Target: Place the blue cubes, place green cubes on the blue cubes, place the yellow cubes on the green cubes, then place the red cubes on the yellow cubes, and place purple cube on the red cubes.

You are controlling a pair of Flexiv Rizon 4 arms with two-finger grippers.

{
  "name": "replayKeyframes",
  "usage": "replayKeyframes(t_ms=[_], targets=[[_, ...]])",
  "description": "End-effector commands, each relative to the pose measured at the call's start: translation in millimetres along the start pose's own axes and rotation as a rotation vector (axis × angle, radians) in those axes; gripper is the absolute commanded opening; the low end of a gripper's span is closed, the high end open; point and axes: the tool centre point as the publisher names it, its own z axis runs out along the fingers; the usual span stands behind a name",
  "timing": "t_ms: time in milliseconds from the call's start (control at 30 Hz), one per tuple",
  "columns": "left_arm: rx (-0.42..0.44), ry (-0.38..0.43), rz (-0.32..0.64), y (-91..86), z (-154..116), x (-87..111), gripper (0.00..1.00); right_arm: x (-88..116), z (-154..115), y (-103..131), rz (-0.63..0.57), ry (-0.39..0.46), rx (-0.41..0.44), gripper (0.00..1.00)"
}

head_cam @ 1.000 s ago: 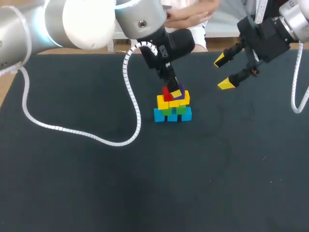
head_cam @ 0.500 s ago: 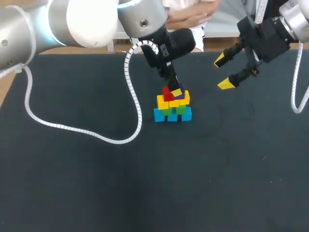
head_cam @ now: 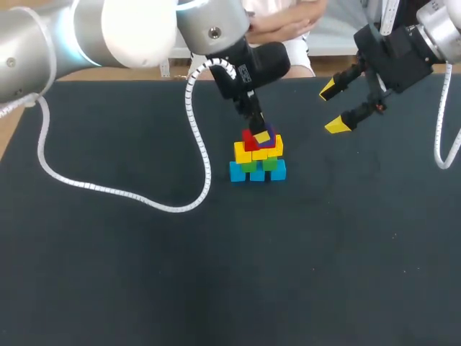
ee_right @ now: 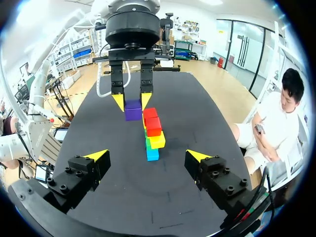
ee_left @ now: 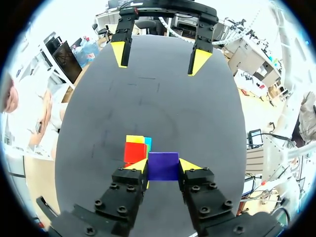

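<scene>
Barely anything has shifted in the last second: the left arm's big links have crept a touch rightward in the head view, while the left gripper point(head_cam: 261, 135) stays at the top of the stack, its fingers pinching the purple cube point(ee_left: 163, 166) from both sides. That cube sits just beside the red cubes point(ee_right: 152, 119), above the yellow cubes point(head_cam: 243, 153), green cubes point(head_cam: 270, 163) and blue cubes point(head_cam: 277, 171) on the dark table point(head_cam: 144, 274); whether it rests on anything I cannot tell. Well apart, toward the far right, the right gripper point(head_cam: 332, 108) hangs with its fingers spread wide.
</scene>
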Motion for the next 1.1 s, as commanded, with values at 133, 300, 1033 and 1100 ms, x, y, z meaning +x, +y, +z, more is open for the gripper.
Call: replayKeyframes(t_ms=[133, 300, 1033, 1100], targets=[[0.009, 0.005, 0.0, 7.2, 1.3, -0.6, 0.0, 0.3, -0.1, 0.2, -0.001, -0.002, 0.0, 1.0], [0.009, 0.005, 0.001, 10.7, 2.0, -0.8, 0.0, 0.3, -0.1, 0.2, -0.001, -0.002, 0.0, 1.0], [0.012, 0.017, 0.005, 20.1, 2.1, -1.7, 0.0, 0.3, -0.1, 0.2, -0.001, -0.002, 0.0, 1.0], [0.012, 0.019, 0.003, 21.1, 2.1, -1.1, 0.0, 0.3, -0.1, 0.2, -0.001, -0.002, 0.0, 1.0]])
